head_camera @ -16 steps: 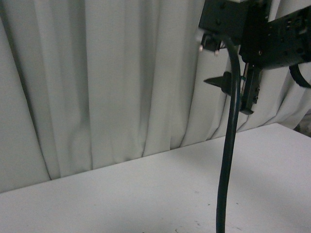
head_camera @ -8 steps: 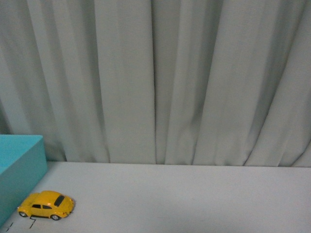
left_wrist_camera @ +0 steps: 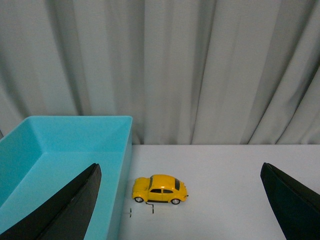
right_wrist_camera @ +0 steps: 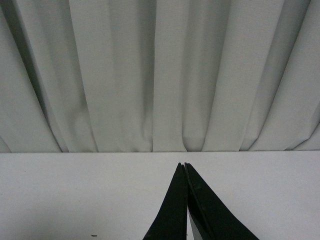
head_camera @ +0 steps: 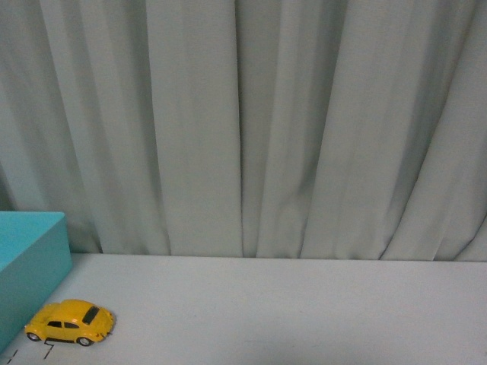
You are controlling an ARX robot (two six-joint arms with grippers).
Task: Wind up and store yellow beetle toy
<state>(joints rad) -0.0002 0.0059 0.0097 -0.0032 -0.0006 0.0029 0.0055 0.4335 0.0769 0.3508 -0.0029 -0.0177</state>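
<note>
Gone from the front view are the black arm and cable that filled it a second ago. Now it shows the car (head_camera: pixel 70 322) and a blue box (head_camera: pixel 27 258), and these two have hardly moved since half a second ago.

The car stands on its four wheels on the white table (head_camera: pixel 304 304), at about 8 o'clock in the front view. The box is just beside it, at about 10 o'clock from the car, not touching. I think it sits close so the trip into the box is short. The box is open on top and looks empty, ready to take the toy.

The left gripper (left_wrist_camera: pixel 179 168) has its fingers (left_wrist_camera: pixel 75 210) spread wide, holding nothing. The car shows between them, so it looks aimed for a grab, but it is well apart from the car.

The right gripper (right_wrist_camera: pixel 183 167) has its fingers pressed together with nothing in them. It faces bare table and curtain (head_camera: pixel 228 114), so it seems to be waiting.

Winding has not begun yet.
</note>
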